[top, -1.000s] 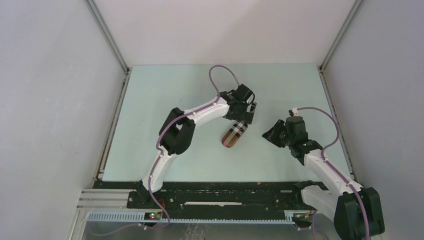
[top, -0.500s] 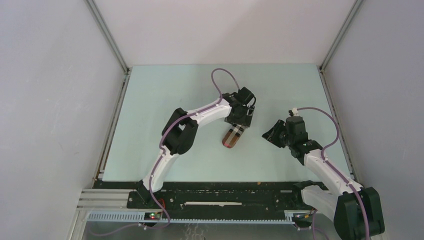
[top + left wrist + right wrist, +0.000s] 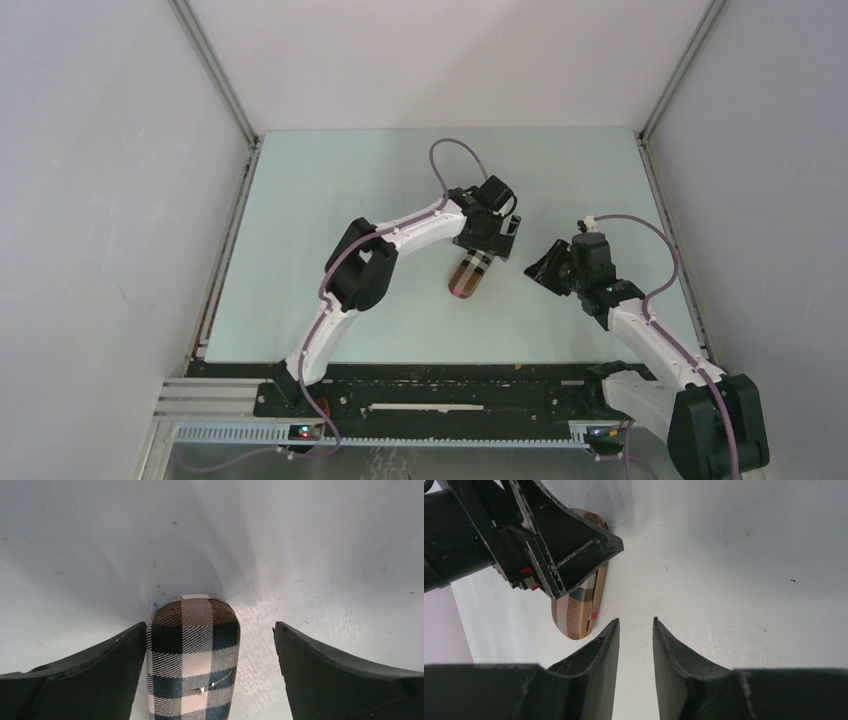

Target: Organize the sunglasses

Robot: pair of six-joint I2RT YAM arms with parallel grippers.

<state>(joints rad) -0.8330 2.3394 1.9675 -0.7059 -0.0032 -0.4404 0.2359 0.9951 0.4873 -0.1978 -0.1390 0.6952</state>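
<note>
One plaid case (image 3: 468, 274) is seen on the tabletop (image 3: 330, 200), straddled by the left fingers (image 3: 90, 675) (spread wide); the right fingers (image 3: 594, 665) are set narrow, holding nothing.

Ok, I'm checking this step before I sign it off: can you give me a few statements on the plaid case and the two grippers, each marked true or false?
1. The left gripper is open, with one finger on either side of the plaid case. True.
2. The right gripper is gripping the case. False: nothing sits between its fingers, and the case lies off to one side, apart from them.
3. The case stands upright on one end. False: it lies flat on the table.
4. The right gripper's fingers stand closer together than the left gripper's. True.
</note>
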